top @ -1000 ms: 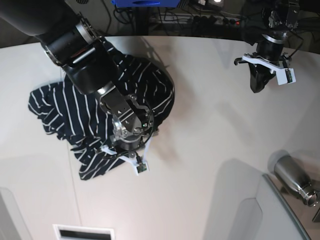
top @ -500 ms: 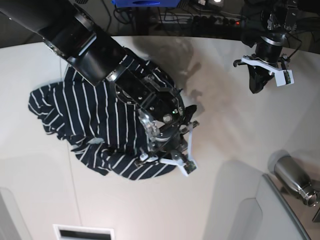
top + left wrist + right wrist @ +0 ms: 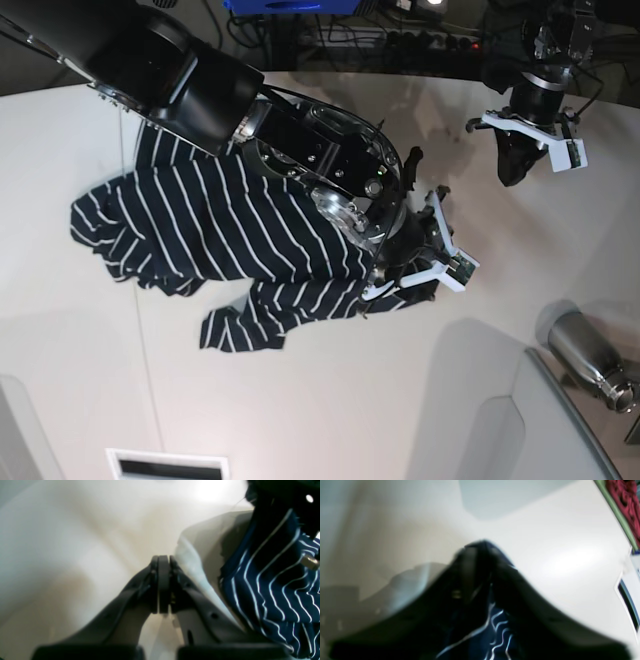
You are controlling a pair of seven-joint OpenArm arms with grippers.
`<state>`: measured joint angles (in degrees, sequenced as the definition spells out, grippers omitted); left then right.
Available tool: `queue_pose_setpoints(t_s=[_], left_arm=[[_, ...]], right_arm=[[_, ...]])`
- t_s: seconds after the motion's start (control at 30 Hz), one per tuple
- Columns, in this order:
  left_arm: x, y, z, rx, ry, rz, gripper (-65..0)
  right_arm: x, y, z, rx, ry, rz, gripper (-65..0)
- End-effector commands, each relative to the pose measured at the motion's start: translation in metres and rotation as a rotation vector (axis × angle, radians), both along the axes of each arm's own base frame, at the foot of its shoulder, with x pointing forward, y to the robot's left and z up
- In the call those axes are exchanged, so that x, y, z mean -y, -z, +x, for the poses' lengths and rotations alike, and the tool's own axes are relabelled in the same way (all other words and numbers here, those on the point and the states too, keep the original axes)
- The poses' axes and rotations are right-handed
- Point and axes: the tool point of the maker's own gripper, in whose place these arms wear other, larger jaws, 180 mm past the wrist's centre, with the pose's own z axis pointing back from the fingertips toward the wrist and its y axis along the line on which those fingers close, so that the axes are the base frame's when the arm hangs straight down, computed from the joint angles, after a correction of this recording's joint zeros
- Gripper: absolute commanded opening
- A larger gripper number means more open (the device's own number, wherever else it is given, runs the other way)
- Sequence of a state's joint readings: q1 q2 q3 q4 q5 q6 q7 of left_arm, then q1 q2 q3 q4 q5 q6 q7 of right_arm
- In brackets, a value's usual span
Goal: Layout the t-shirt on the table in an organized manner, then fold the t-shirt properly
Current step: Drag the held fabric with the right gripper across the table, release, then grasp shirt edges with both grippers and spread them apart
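white table (image 3: pixel 300 400) holds the crumpled striped t-shirt (image 3: pixel 220 220) at left-centre; right gripper (image 3: pixel 415 270) pinches its hem, left gripper (image 3: pixel 161 585) closed, empty.

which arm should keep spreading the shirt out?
Right. The right gripper is at the t-shirt edge, fabric between its jaws. The left gripper hangs shut, well apart from the cloth.

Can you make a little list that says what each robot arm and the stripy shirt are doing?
shirt: t-shirt lies crumpled on the table, pulled out toward the right pincer
right pincer: at the shirt's edge, fabric between its fingers; grip unclear
left pincer: shut, holding nothing, up over the far corner of the table
also there: metal bottle
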<state>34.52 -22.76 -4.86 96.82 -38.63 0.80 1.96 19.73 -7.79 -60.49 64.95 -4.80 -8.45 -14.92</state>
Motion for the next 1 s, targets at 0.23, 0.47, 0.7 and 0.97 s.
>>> queue_pose_setpoints(t_s=[0.23, 0.47, 0.7, 0.97], left_arm=[[0.06, -0.003, 0.017, 0.039, 0.145, -0.078, -65.0], [0.136, -0.002, 0.064, 0.092, 0.341, -0.073, -65.0], [0.179, 0.055, 0.086, -0.153, 0.366, -0.007, -65.0], [0.21, 0.066, 0.051, -0.299, 0.488, -0.016, -65.0]], right_arm=[[0.132, -0.035, 0.08, -0.05, 0.435, 0.087, -27.5], [0.31, 0.004, 0.076, -0.206, 0.892, 0.068, -49.7], [0.384, 0.021, 0.037, -0.225, 1.029, 0.006, -62.0], [0.414, 0.01, 0.027, -0.2, 1.113, 0.036, -62.0]])
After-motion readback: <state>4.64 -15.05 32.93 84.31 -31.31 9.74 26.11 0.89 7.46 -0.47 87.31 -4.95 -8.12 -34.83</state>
